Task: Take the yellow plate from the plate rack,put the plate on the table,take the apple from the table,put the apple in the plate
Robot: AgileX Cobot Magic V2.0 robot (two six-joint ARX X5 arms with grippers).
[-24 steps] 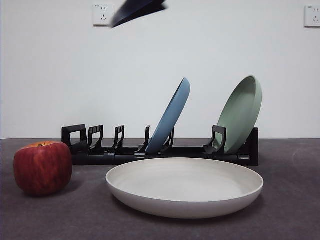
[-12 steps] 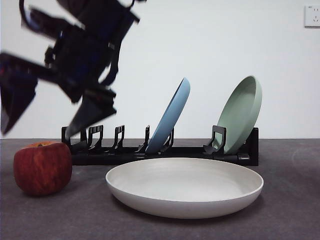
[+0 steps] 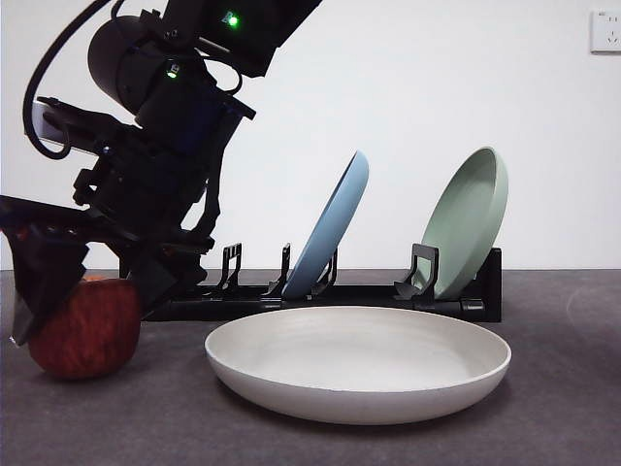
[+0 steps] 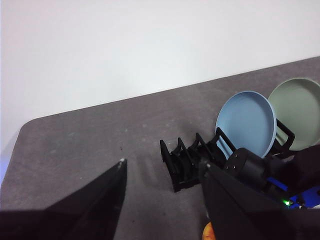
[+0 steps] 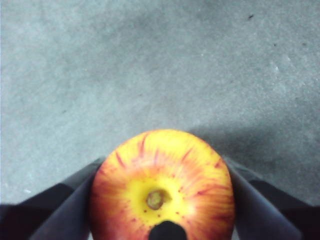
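Our right gripper [image 3: 82, 291] straddles the apple [image 3: 85, 328]

We hold its jaws wide, one on each side of the fruit on the table [image 3: 563, 408], so closing can grip it; the yellow plate [image 3: 357, 361] lies flat just beside, ready, before the plate rack [image 3: 320, 291]. Our left gripper [image 4: 162, 200] waits, spread and empty.

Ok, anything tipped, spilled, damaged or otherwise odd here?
Nothing stands out. The yellow plate lies flat on the table, the blue plate and green plate lean in the plate rack, and the right gripper straddles the apple.
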